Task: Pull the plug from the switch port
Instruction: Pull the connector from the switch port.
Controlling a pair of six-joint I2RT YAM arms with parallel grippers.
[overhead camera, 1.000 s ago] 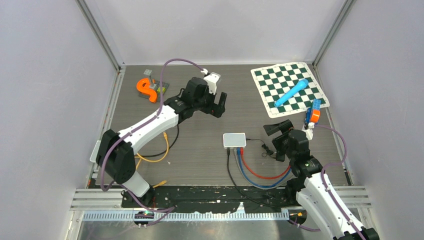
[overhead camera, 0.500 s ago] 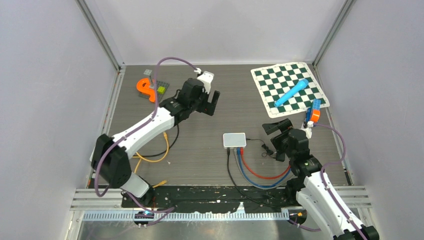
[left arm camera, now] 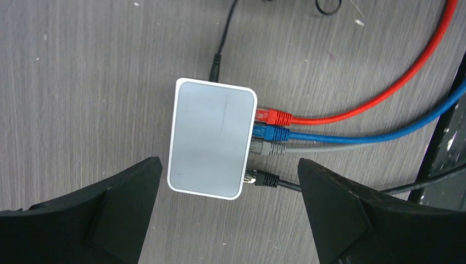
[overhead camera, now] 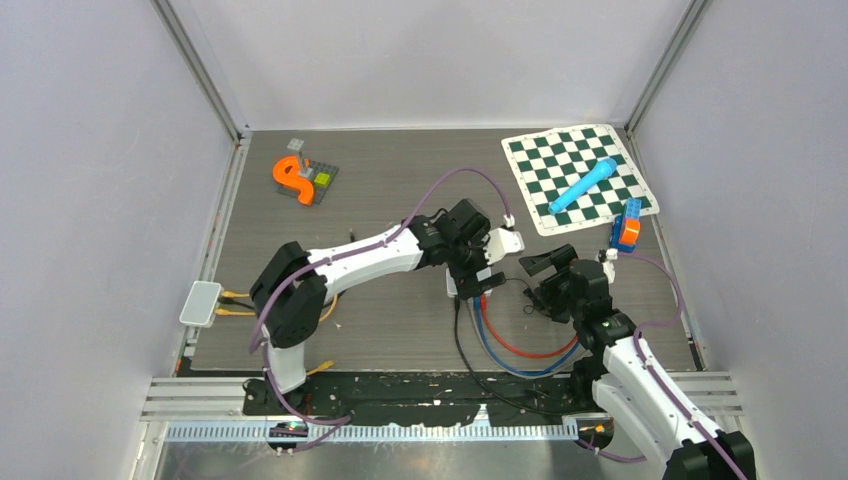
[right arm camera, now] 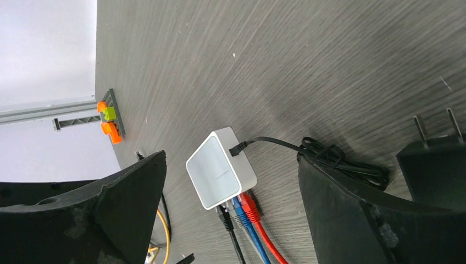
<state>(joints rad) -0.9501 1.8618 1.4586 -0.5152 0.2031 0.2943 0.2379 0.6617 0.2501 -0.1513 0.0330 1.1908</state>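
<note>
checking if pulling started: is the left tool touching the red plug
Apart. Left wrist view: bare table separates the red plug from the open left tool.

right tool (right arm camera: 231, 163) spread wide | switch (right arm camera: 217, 168) between fingers (right arm camera: 110, 209) | red plug (right arm camera: 250, 201), blue plug (right arm camera: 240, 205), black plug (right arm camera: 224, 213) seated

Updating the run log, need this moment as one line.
left claw open over switch | right claw open, apart from switch | plugs seated | nothing held

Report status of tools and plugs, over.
Left tool open, over switch. Right tool open, standing off. Four plugs seated, packed side by side, none gripped.
</note>
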